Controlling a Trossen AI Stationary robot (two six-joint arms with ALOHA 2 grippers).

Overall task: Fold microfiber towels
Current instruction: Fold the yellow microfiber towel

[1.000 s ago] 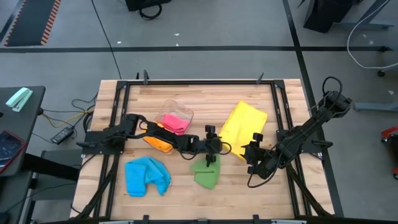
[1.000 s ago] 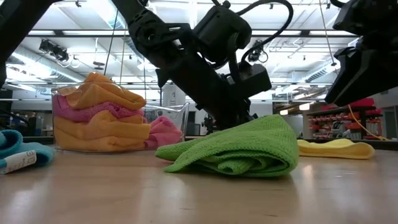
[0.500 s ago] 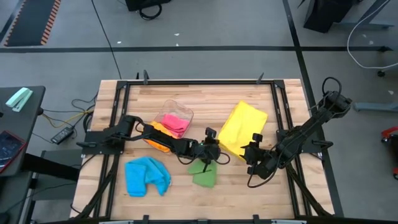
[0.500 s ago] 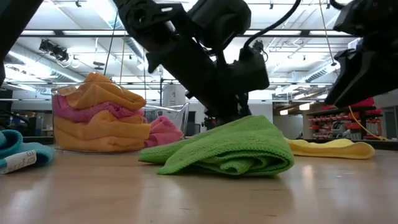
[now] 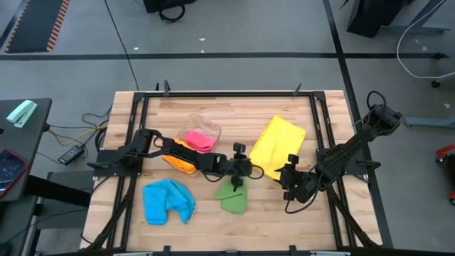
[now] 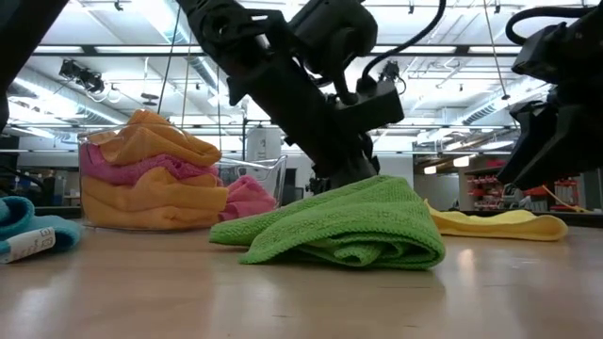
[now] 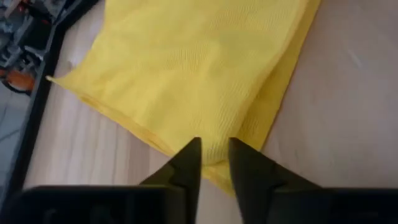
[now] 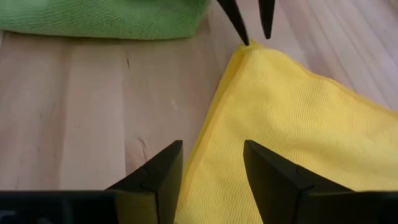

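1. Left gripper [image 5: 239, 173] sits mid-table, just above the green towel [image 5: 232, 199]. Fingers [image 7: 186, 163] are parted by a narrow gap with nothing between them, tips over the near edge of the yellow towel [image 7: 199, 74].
2. Right gripper [image 5: 291, 179] is at the yellow towel's [image 5: 277, 146] lower right corner. Jaws spread, nothing held; fingers [image 8: 163, 174] straddle the towel's edge from above.
3. Green towel lies crumpled in a low mound [image 6: 344, 224] on the table [image 5: 263, 110], just beside the yellow one, front of centre.
4. Yellow towel is folded flat, tilted, right of centre.
5. Blue towel [image 5: 168, 201] is bunched at front left, well apart from both grippers.
6. Clear tub [image 5: 211, 130] left of centre holds a pink towel [image 5: 199, 139]; an orange towel [image 5: 180, 161] lies in its front part, under the left arm.
7. Low view: tub contents stacked orange, pink, orange [image 6: 151, 184].
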